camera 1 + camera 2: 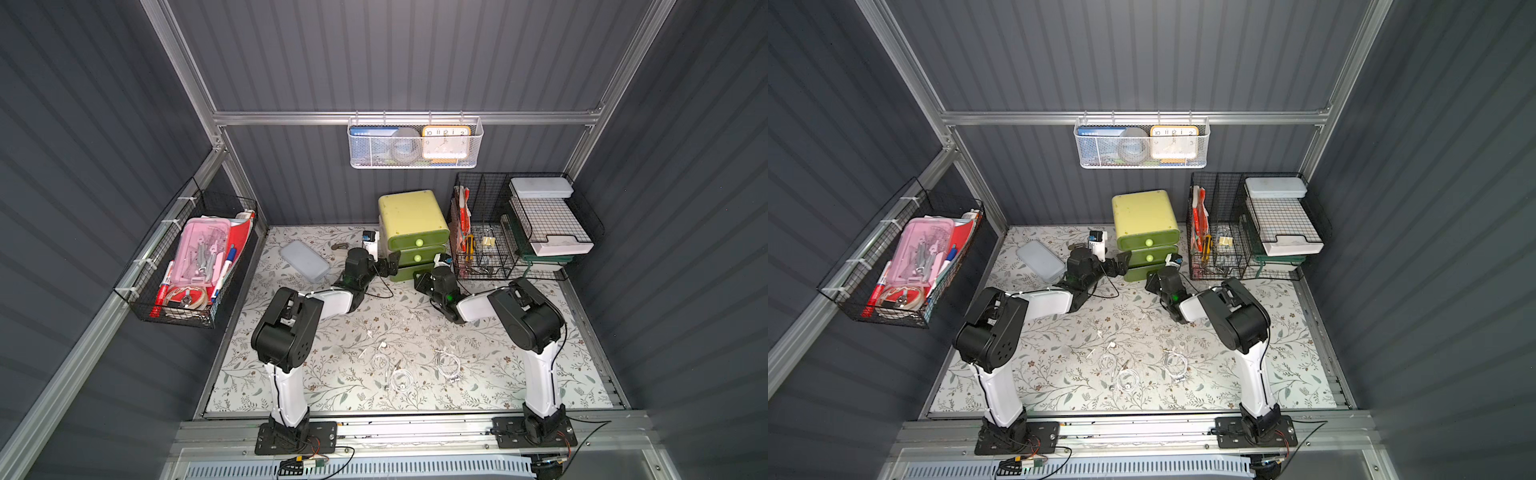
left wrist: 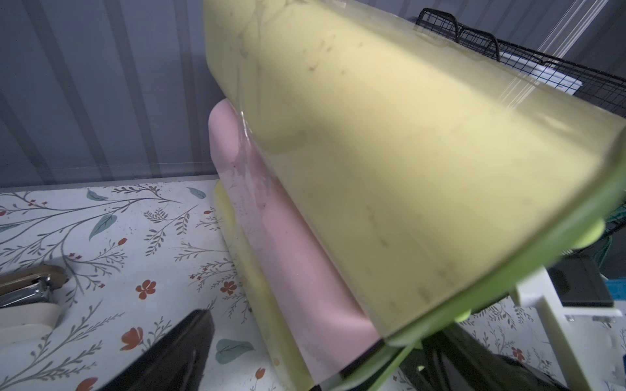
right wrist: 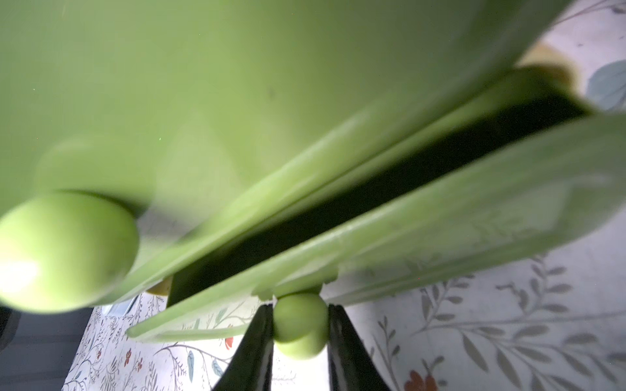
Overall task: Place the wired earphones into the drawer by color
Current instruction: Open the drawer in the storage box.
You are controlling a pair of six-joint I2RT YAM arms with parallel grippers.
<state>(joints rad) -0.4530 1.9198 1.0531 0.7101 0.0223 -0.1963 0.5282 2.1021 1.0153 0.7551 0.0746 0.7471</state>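
Observation:
Three white coils of wired earphones (image 1: pixel 380 361) (image 1: pixel 401 380) (image 1: pixel 448 363) lie on the floral table near its front middle, seen in both top views (image 1: pixel 1127 379). The green three-drawer cabinet (image 1: pixel 411 216) (image 1: pixel 1144 214) stands at the back. My right gripper (image 3: pixel 299 338) (image 1: pixel 419 277) is shut on the bottom drawer's round green knob (image 3: pixel 299 325). A dark gap shows above that drawer's front (image 3: pixel 440 230). My left gripper (image 2: pixel 321 365) (image 1: pixel 390 262) is open and straddles the cabinet's front left corner (image 2: pixel 389 152); one finger (image 2: pixel 169 355) stands clear of the side.
A grey flat box (image 1: pixel 305 261) and a stapler (image 2: pixel 30 287) lie left of the cabinet. A black wire rack (image 1: pixel 519 232) stands right of it. A black basket (image 1: pixel 187 266) hangs on the left wall, a white mesh basket (image 1: pixel 415 143) on the back wall.

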